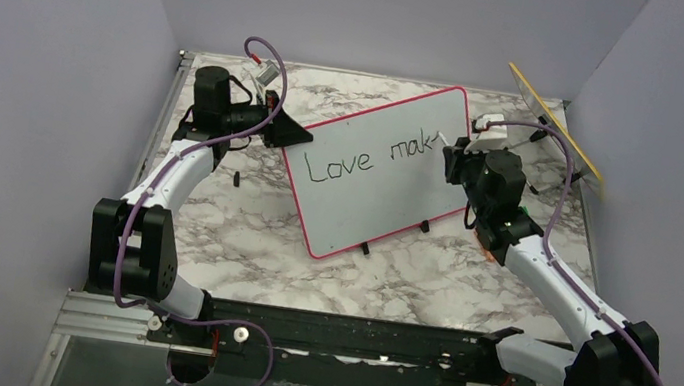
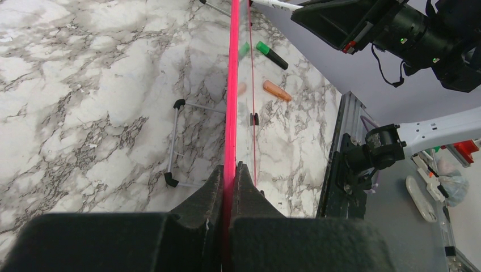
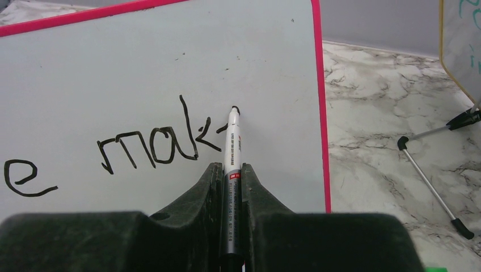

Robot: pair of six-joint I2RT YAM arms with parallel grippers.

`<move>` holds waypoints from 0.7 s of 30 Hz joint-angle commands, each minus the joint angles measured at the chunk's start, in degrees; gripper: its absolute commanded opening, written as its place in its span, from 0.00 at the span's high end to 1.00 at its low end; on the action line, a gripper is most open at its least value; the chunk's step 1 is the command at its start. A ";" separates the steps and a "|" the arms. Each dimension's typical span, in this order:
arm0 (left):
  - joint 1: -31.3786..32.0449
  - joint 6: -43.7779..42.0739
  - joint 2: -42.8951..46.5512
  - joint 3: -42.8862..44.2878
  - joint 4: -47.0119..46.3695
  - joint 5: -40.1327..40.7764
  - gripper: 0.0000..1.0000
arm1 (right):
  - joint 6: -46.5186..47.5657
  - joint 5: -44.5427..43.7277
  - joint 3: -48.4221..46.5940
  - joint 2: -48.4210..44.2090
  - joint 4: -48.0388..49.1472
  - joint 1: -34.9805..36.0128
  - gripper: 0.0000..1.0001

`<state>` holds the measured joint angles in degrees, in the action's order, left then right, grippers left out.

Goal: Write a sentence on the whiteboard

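The whiteboard (image 1: pixel 373 192), white with a pink-red frame, stands tilted on the marble table. Black handwriting on it reads "Love mak" (image 1: pixel 342 165), with a short stroke after the k; "e mak" shows in the right wrist view (image 3: pixel 153 148). My left gripper (image 1: pixel 298 133) is shut on the board's left frame edge (image 2: pixel 231 85), seen edge-on. My right gripper (image 1: pixel 447 154) is shut on a white and grey marker (image 3: pixel 232 153). The marker's black tip (image 3: pixel 235 109) is at the board surface just right of the k.
A yellow-edged panel (image 1: pixel 555 122) on a wire stand (image 3: pixel 428 178) stands at the back right. A green marker (image 2: pixel 272 55) and an orange cap (image 2: pixel 277 90) lie on the table beyond the board. Grey walls close in three sides.
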<state>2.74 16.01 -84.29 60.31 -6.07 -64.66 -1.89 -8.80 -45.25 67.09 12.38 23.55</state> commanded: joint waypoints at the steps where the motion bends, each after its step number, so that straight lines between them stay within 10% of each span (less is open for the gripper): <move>1: 0.71 -5.38 -1.97 -1.16 5.01 3.12 1.00 | 0.40 3.06 -0.70 -0.03 1.21 -0.26 0.99; 21: 0.63 -5.38 -2.11 -1.08 5.01 3.32 1.00 | -0.80 5.19 0.23 -1.63 -5.88 -0.26 0.99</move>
<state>2.74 16.01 -84.29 60.31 -6.04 -64.66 -1.98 -5.80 -45.25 66.30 9.91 23.51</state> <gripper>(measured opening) 0.028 0.168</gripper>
